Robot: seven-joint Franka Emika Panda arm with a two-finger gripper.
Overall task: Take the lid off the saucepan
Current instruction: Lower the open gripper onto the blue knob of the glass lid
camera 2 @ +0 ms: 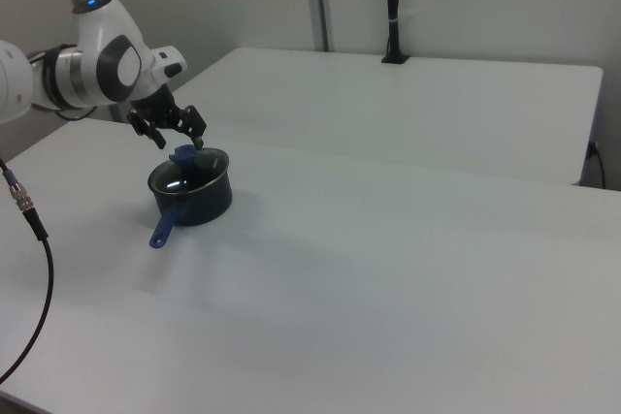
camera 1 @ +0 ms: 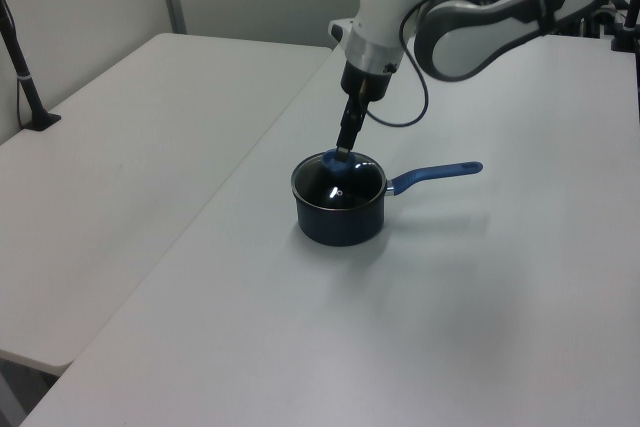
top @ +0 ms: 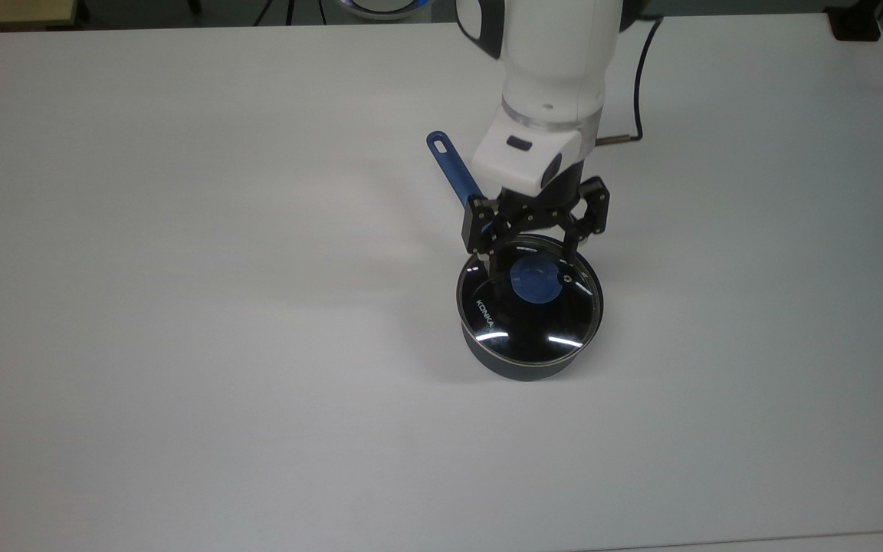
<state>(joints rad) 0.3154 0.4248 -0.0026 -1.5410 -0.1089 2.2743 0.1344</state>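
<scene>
Claw (top: 531, 251) of a white robot arm (top: 553, 69) hung spread wide just above the lid (top: 530, 297), one black finger (top: 490, 257) on each side of the blue knob (top: 533, 279) in the top view, gripping nothing. Lid sat closed on the saucepan (camera 1: 340, 212), which stood on a white table (top: 181, 307), its blue handle (top: 452, 165) pointing toward the top view's upper left.

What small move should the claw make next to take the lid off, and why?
Probably lower a little further, then close. The claw is open, its fingers on either side of the blue knob in the top view, and the lid sits flat on the saucepan. In the left view the fingertips seem only level with the knob's top.
</scene>
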